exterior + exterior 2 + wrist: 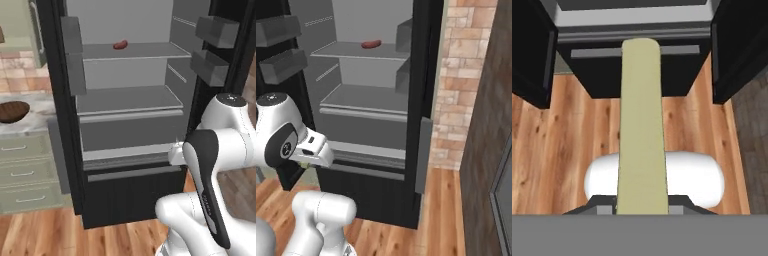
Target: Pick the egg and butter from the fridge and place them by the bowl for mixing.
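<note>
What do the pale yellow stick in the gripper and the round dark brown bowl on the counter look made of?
The pale yellow stick: butter by its look, flat matte yellow with rounded end; it could be any soft block. The round dark brown bowl: probably wood, dull brown without shine; no grain is visible at this size.

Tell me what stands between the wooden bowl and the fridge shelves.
In the left base view, the open fridge door with its grey bins stands between the bowl and the shelves, past a bare stretch of counter.

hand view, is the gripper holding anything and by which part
Yes: the gripper is shut on the slim pale yellow rectangular butter stick, gripped at its near end, with the rest jutting out toward the black fridge.
</note>
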You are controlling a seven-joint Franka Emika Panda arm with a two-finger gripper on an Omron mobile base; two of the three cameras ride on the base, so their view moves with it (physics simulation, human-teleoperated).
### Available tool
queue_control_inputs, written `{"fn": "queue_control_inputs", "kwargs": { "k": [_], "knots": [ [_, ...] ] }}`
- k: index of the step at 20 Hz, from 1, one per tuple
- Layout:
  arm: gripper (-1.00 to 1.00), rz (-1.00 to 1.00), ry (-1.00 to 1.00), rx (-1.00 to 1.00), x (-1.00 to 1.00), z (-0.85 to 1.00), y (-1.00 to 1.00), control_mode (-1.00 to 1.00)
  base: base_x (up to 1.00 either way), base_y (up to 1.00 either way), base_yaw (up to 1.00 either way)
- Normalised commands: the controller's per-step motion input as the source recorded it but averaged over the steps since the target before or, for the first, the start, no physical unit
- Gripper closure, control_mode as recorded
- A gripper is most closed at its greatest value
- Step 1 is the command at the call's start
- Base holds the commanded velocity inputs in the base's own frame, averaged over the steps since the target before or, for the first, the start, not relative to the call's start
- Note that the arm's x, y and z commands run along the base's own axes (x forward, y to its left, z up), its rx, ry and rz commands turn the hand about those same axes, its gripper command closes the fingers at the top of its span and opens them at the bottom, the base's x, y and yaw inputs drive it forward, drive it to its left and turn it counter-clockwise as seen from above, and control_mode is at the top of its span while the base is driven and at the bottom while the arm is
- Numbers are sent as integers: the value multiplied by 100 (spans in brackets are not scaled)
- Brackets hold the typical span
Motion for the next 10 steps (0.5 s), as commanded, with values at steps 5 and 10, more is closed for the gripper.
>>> {"fn": "queue_control_inputs", "kwargs": {
  "k": [5,10],
  "knots": [
    [100,0,0,0,0,0,0,100,-88,0,7],
    [100,0,0,0,0,0,0,100,-80,0,13]
  ]
}}
